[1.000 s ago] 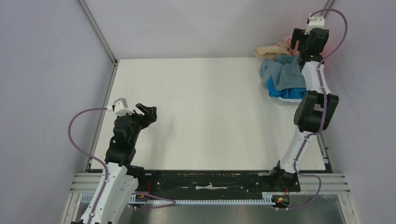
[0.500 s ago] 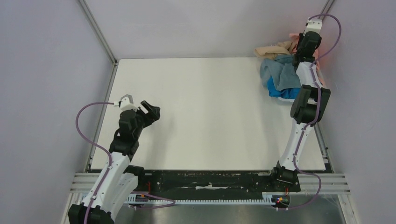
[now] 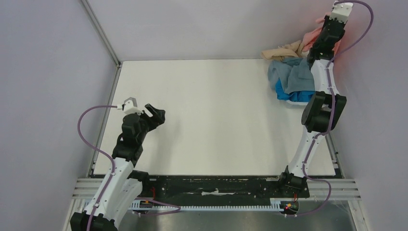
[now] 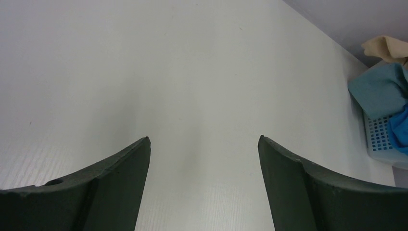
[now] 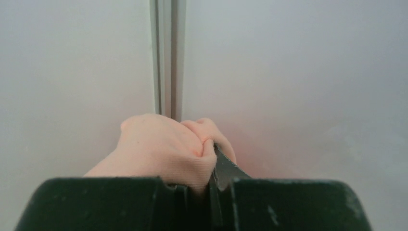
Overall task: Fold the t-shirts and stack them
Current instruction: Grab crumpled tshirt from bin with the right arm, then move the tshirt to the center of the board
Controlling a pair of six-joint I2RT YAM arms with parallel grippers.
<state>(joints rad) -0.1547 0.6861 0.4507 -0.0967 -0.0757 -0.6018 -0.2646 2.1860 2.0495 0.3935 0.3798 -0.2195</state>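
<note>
Right arm has climbed since a second ago. The right pincer (image 5: 211, 175), then apart over the heap, is now clamped on a wad of the salmon-pink cloth t-shirt (image 5: 163, 149), high in the far right corner. Left arm has hardly shifted.

Near side: the left pincer (image 4: 204, 139) hangs with jaws wide apart, holding nothing, low over the near-left part of the white matt desk (image 3: 211, 115).

Far side: the pink cloth trails from the raised pincer towards the heap, which holds a crumpled beige t-shirt (image 3: 281, 50), a grey-blue t-shirt (image 3: 293, 74) and a bright blue t-shirt (image 3: 288, 96). They lie in and over the white lattice plastic basket (image 4: 380, 139) at the desk's far right corner.

Step in hand, by my reading: drawing one shirt clear of the heap.
- Lift until the hem is free of its neighbours, then carry it to the open middle.
- The grip is on a bunched wad, so the shirt will likely hang twisted. The left pincer should take a second edge to spread it before it is laid.
- Risk: the beige shirt gets dragged out with it.

Surface and room:
- The desk is smooth with a faint ribbed grain, so cloth should slide easily.
- Pale lilac-grey walls close it in.
- The aluminium corner post (image 5: 166, 53) stands just behind the pink cloth, which leaves little room to swing there.
</note>
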